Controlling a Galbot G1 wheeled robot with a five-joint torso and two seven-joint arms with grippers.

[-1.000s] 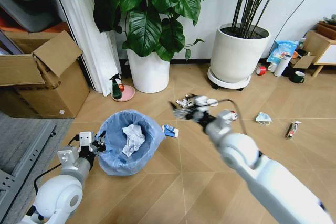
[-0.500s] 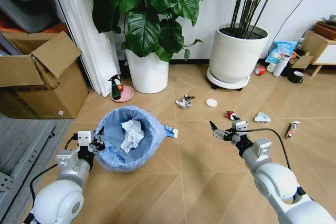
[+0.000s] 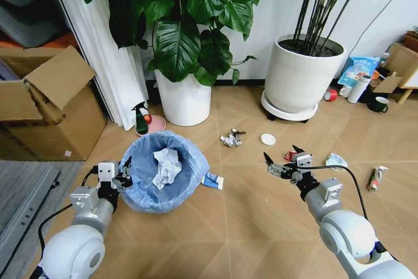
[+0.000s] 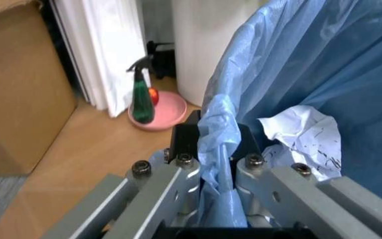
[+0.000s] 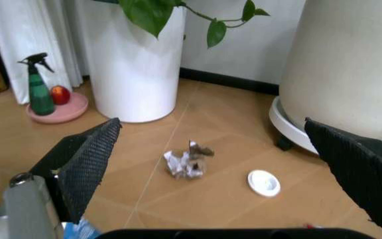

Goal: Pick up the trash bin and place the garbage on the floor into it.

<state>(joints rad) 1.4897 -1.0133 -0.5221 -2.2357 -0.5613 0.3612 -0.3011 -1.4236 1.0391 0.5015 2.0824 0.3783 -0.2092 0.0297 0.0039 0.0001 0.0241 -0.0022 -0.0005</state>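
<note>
One second on: right gripper (image 3: 285, 160) back from bin (image 3: 160, 181), spread empty facing crumpled wrapper (image 5: 187, 162). Left gripper (image 4: 208, 149) clenched on bin liner throughout; more litter pending.

The floor (image 3: 248, 220) carries the trash bin (image 3: 157, 195), a crumpled wrapper (image 3: 230, 139) and a white lid (image 3: 268, 139).

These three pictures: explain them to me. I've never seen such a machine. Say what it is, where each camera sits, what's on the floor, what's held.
It is a wheeled robot with two arms. The wide picture comes from its head; the other two from its wrists. The left tool is clamped on the blue-bagged rim of the trash bin, which holds crumpled paper. The right tool hangs open and empty above the wooden floor. Litter there: a crumpled wrapper, a white lid, a red can, a face mask.
</note>
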